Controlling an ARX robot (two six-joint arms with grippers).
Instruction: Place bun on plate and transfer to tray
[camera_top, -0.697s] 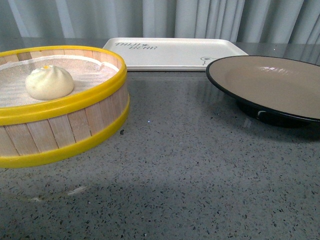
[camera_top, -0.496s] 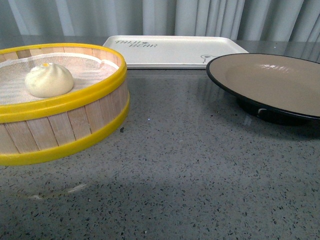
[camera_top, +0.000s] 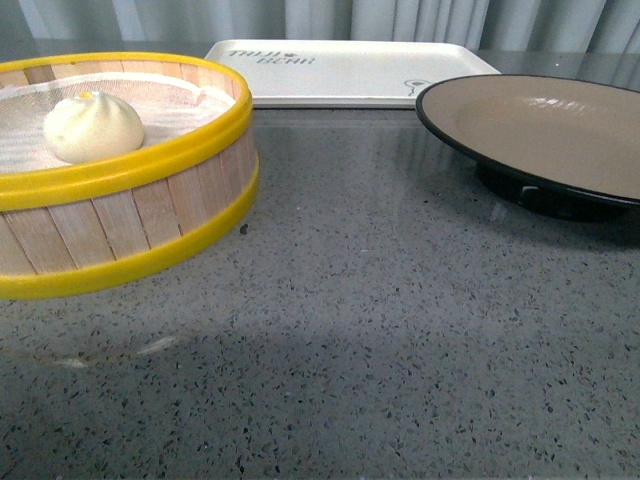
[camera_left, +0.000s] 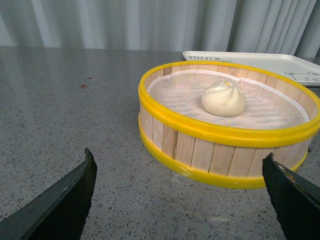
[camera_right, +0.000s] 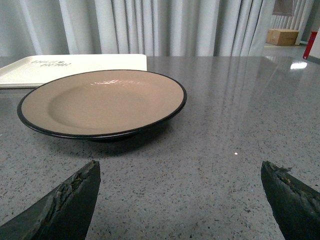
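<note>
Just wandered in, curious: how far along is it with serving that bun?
Nothing looks done: the bun sits in the steamer basket; plate and tray hold nothing. In hand: nothing, left pincer and right pincer are open, empty. Left: bun to plate, plate to tray.

A grey stone tabletop (camera_top: 380, 330) flecked with dark and pale specks fills the lower part of every view, smooth and glossy enough to mirror what stands behind it. A broad soft shadow (camera_top: 330, 420) darkens its near part in the front view. Behind the table hangs a pale grey-white curtain (camera_left: 150, 22) in long vertical folds, covering most of the back of the scene. In the right wrist view the curtain ends at one side, and past it a brown cardboard box (camera_right: 282, 36) and a red object (camera_right: 315, 44), cut by the frame, stand farther back. A bright patch of light (camera_right: 298, 65) gleams on the tabletop near them. The light is even and diffuse.
</note>
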